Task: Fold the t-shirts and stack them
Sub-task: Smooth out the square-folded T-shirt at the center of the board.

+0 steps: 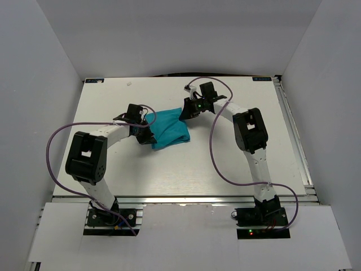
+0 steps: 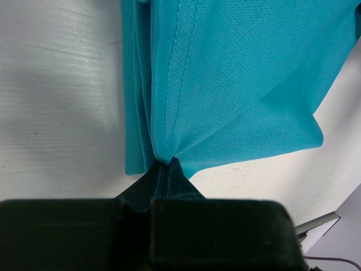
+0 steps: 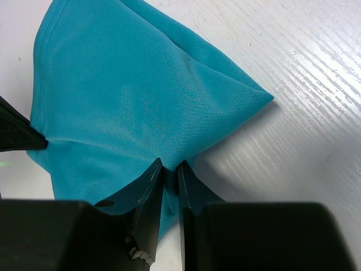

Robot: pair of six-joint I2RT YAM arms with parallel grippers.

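We take this for a robotics lab test cell rather than a home or shop. Plain white panels (image 1: 34, 84) close off the space left of the left gripper (image 1: 150, 136), beyond both grippers, and right of the right gripper (image 1: 184, 113). Beneath the grippers we see a bare white tabletop (image 1: 169, 175) edged with aluminium rail (image 1: 180, 199). Nearer than the grippers, the arm bases (image 1: 110, 217) sit bolted at that edge, and purple cables (image 1: 48, 151) loop loose.
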